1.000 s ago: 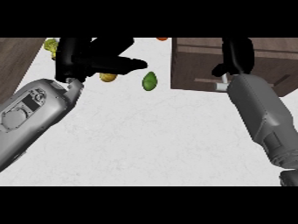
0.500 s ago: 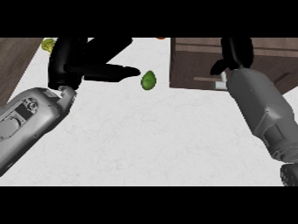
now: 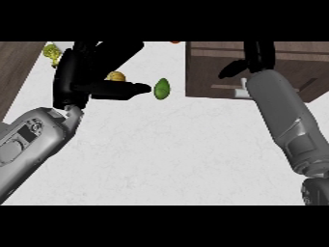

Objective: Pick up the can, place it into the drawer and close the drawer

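No can shows in the head view. The brown drawer [image 3: 316, 72] stands at the upper right, its inside partly hidden by my right arm. My right hand [image 3: 258, 58] hangs over the drawer, fingers straight and running up out of view, thumb out to the left, holding nothing I can see. My left hand [image 3: 89, 72] is at the upper left over the white counter [image 3: 167, 144], open, with its thumb stretched right toward a green fruit [image 3: 162, 89] without touching it.
A yellow fruit [image 3: 115, 76] peeks out just above my left thumb. Another yellow-green item [image 3: 51, 51] lies at the counter's far left edge, beside dark wood [image 3: 6, 72]. An orange thing [image 3: 175, 42] shows at the top edge.
My left hand has swung down and a little left, so its thumb now lies below the yellow fruit instead of above it. The right hand and the drawer have hardly moved.
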You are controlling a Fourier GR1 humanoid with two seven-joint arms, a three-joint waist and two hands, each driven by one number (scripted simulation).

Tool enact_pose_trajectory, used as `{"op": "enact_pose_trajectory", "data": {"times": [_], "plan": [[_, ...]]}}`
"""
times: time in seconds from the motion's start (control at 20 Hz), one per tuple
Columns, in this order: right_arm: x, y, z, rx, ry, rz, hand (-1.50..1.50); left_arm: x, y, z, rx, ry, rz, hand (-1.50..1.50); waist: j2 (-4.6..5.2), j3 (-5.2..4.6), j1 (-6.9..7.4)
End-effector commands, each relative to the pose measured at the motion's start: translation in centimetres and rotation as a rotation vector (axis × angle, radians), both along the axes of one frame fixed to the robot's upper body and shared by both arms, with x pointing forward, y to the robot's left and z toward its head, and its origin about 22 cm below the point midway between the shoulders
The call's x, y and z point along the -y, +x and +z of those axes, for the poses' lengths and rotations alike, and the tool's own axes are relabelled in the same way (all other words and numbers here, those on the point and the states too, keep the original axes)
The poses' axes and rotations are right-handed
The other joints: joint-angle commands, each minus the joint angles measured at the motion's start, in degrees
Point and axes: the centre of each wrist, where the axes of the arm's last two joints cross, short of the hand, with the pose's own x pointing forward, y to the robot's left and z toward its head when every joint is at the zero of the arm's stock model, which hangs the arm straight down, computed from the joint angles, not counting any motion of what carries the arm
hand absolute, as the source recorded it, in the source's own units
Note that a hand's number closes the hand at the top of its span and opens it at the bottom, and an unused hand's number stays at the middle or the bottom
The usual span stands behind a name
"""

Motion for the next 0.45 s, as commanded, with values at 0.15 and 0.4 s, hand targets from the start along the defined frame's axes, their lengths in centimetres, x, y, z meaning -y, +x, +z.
{"op": "enact_pose_trajectory", "data": {"times": [0.15,0.4], "plan": [[-3.0,0.9,2.8,0.039,0.444,0.084,-1.5,-2.0,-0.6,-0.5,-0.01,-0.006,0.025,-1.5,-0.92,-0.2,0.32],[-4.6,1.0,3.0,0.015,0.479,0.122,-1.5,-1.1,-0.5,0.1,-0.006,-0.015,0.027,-1.5,-0.88,-0.29,-1.0]]}}
